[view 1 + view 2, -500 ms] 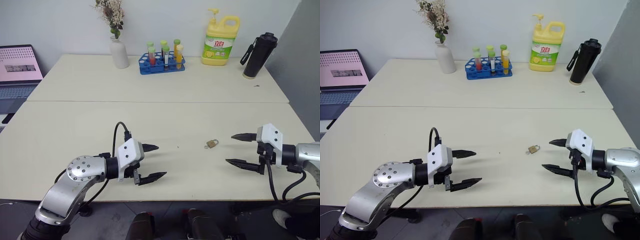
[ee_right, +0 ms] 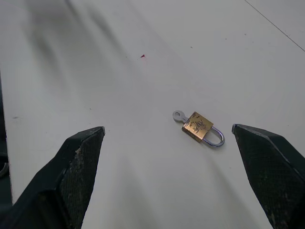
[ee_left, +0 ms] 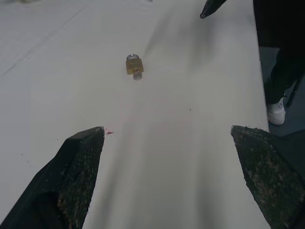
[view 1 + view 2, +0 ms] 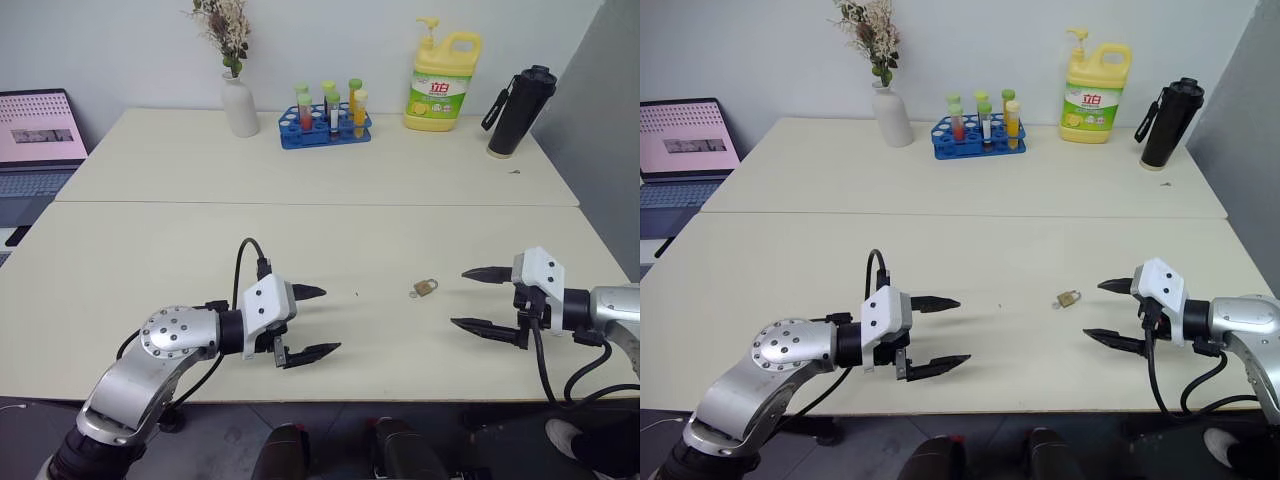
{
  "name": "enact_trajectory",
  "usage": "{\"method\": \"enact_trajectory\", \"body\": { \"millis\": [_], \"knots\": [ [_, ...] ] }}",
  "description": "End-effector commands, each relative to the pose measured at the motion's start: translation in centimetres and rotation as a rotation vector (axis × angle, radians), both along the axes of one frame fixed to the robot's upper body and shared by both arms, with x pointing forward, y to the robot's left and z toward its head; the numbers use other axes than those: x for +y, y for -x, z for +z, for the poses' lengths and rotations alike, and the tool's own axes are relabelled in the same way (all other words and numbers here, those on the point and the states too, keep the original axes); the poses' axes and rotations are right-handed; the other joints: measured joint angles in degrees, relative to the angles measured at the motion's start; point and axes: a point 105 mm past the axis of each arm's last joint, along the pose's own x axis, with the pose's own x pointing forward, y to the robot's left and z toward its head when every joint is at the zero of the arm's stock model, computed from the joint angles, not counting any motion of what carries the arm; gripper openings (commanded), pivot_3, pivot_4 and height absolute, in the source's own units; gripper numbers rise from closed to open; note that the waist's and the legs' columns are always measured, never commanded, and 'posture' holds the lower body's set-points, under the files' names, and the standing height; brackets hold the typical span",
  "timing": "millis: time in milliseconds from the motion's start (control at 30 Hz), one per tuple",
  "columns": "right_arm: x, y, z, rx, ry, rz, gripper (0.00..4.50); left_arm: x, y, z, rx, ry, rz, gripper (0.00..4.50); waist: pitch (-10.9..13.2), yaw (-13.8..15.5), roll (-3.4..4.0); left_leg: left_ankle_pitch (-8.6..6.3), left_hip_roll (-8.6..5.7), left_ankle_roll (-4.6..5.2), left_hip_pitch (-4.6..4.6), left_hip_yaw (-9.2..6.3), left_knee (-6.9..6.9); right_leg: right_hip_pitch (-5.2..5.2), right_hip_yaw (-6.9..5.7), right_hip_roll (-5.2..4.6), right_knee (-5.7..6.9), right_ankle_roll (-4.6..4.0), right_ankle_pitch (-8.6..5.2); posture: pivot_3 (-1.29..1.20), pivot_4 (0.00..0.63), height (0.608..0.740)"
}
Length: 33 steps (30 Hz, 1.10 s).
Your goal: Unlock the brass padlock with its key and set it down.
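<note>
Left gripper (image 4: 315,322): fingers spread wide, nothing between them; both black tips hang well above the table (image 4: 150,260) near its front edge, pointing across toward the padlock.
Right gripper (image 4: 470,298): fingers equally wide apart and empty, tips aimed back toward the left gripper, tilted slightly down.
Padlock (image 2: 198,127): lies flat on the table between the two grippers, much nearer the right fingertips than the left, touching neither. In the right wrist view it sits ahead of the open fingers, closer to one of them; brass body, silvery shackle closed into the body.
Key (image 2: 179,116): its ring head sticks out of the padlock's body at the end opposite the shackle, resting on the table.
Padlock marking: a faint stamp on the brass face, too small to read.
Left arm pose: forearm reaches in from the near left corner, wrist bent so the gripper points right.
Right arm pose: forearm comes in from the right edge, gripper roughly level, pointing left.
Far beyond the fingers: yellow bottle (image 4: 440,80) with a green label of unreadable characters; blue rack (image 4: 325,125) of tubes; white vase (image 4: 238,103); black flask (image 4: 518,110).
Laptop (image 4: 35,140): pink screen, text unreadable.
</note>
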Motion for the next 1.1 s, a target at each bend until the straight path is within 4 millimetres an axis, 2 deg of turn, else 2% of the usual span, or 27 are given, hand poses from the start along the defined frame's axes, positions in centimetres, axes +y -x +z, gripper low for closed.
{"method": "enact_trajectory", "body": {
  "millis": [33, 167, 367, 500, 633, 767, 900, 1000, 1100],
  "knots": [
    [0.5, 0.1, 0.7, -0.038, 0.007, 0.025, 4.5, -0.8, 0.2, 0.9, -0.052, 0.011, -0.021, 4.45, 0.0, -0.02, 0.0, 0.0, 0.0, 0.0, 0.0, 0.0, 0.0, 0.0, 0.01, 0.0, 0.0, 0.0, 0.0, 0.0, 0.15, 0.74],
    [0.4, 0.0, 0.4, -0.039, 0.024, 0.021, 4.5, -1.1, 0.2, 1.0, -0.054, 0.011, -0.028, 4.45, 0.0, -0.01, 0.0, 0.0, 0.0, 0.0, 0.0, -0.01, 0.0, 0.0, -0.01, 0.0, 0.01, 0.0, 0.0, 0.0, 0.15, 0.74],
    [0.1, -1.2, -0.4, -0.144, 0.094, 0.013, 4.5, -1.9, -0.2, 1.2, -0.066, 0.008, -0.042, 4.45, 0.0, -0.03, 0.0, 0.0, -0.01, 0.0, 0.0, 0.0, 0.01, 0.0, 0.0, 0.01, 0.01, 0.0, 0.0, 0.0, 0.15, 0.74],
    [0.4, -1.3, -1.2, -0.025, 0.127, 0.117, 4.5, -2.0, -0.3, 1.3, -0.064, 0.003, -0.049, 4.45, 0.0, -0.17, 0.01, 0.0, -0.01, 0.0, 0.03, 0.05, 0.02, 0.0, -0.02, 0.02, 0.03, 0.0, 0.01, 0.0, 0.15, 0.74],
    [1.1, -3.5, -1.8, 0.008, 0.208, 0.262, 4.5, -2.0, -0.1, 1.4, -0.062, -0.012, -0.062, 4.45, 0.01, -0.35, 0.01, 0.0, 0.01, 0.0, 0.09, 0.06, 0.03, 0.01, -0.04, 0.07, 0.05, 0.0, 0.02, 0.0, 0.15, 0.74],
    [1.4, -6.4, -2.7, 0.04, 0.29, 0.326, 4.5, -1.8, 0.3, 1.4, -0.053, -0.017, -0.048, 4.45, 0.02, -0.3, 0.02, 0.0, 0.02, 0.0, 0.11, 0.04, 0.02, 0.01, -0.03, 0.08, 0.05, -0.01, 0.02, 0.0, 0.15, 0.74],
    [2.0, -8.4, -3.4, 0.055, 0.344, 0.365, 4.5, -1.8, 0.8, 1.5, -0.044, -0.016, -0.035, 4.45, 0.02, -0.15, 0.02, 0.0, 0.02, 0.0, 0.03, 0.03, 0.02, -0.02, 0.0, 0.03, 0.05, -0.16, 0.1, 0.0, 0.15, 0.74],
    [2.6, -9.4, -3.6, 0.058, 0.354, 0.382, 4.5, -1.6, 1.0, 1.5, -0.04, -0.024, -0.024, 4.45, 0.02, -0.07, 0.03, 0.0, -0.01, 0.0, 0.01, 0.02, 0.03, -0.01, -0.01, -0.03, 0.04, -0.3, 0.18, 0.0, 0.15, 0.74],
    [2.3, -9.5, -4.4, 0.093, 0.406, 0.409, 4.5, -1.4, 1.1, 1.6, -0.038, -0.029, -0.012, 4.45, 0.02, 0.01, 0.03, 0.01, -0.01, 0.0, 0.01, 0.0, 0.03, -0.01, -0.02, -0.04, 0.04, -0.31, 0.19, 0.0, 0.15, 0.74]
  ]
}}
